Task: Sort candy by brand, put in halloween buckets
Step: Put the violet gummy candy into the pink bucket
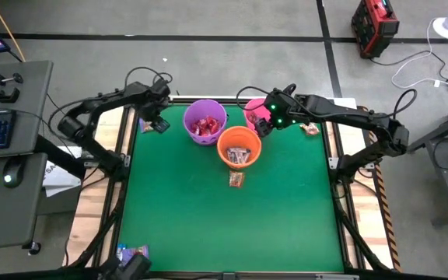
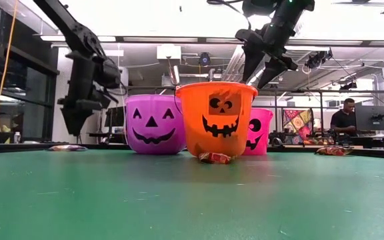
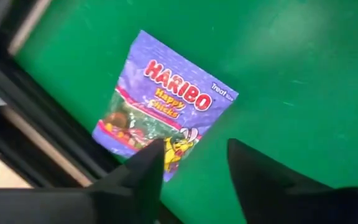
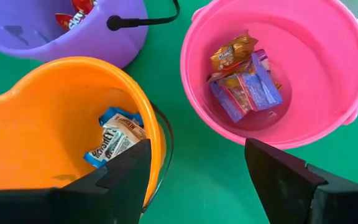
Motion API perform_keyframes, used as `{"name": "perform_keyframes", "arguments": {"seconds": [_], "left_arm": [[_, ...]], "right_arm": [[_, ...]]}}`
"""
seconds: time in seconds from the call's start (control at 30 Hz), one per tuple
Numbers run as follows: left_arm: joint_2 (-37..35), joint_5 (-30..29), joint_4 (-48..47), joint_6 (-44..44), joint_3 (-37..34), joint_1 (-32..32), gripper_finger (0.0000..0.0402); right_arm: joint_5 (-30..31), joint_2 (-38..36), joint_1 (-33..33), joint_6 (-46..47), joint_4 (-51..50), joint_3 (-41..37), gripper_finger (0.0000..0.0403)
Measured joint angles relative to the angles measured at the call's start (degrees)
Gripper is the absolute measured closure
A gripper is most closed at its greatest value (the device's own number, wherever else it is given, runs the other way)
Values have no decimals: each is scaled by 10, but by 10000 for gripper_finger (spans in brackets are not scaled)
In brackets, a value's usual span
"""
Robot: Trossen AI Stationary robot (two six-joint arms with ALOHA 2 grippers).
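Currently: left hand (image 3: pixel 194 165), fingers apart, empty, hovers over a Haribo packet (image 3: pixel 163 102) at the desk's (image 1: pixel 208 225) far-left edge. Right hand (image 4: pixel 194 168), likewise apart and empty, hangs above the pink bucket (image 4: pixel 347 56). Purple bucket (image 1: pixel 204 120) and orange bucket (image 1: pixel 239 148) also hold candy. Loose: one candy (image 1: pixel 236 180) before orange, one packet (image 1: pixel 310 130) at right. Sorting judged mostly done.

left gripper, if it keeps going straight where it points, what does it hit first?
Likely the purple Haribo packet on the green mat: the open left gripper points down at its near corner. Height above it is unclear.
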Motion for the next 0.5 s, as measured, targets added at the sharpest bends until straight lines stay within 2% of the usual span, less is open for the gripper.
{"name": "perform_keyframes", "arguments": {"seconds": [0.2,0.5], "left_arm": [[51,13,11,-28,3,-1,165],[94,12,50,-126,8,-11,155]], "right_arm": [[0,0,0,4,0,0,151],[-1,0,0,7,8,0,151]]}}
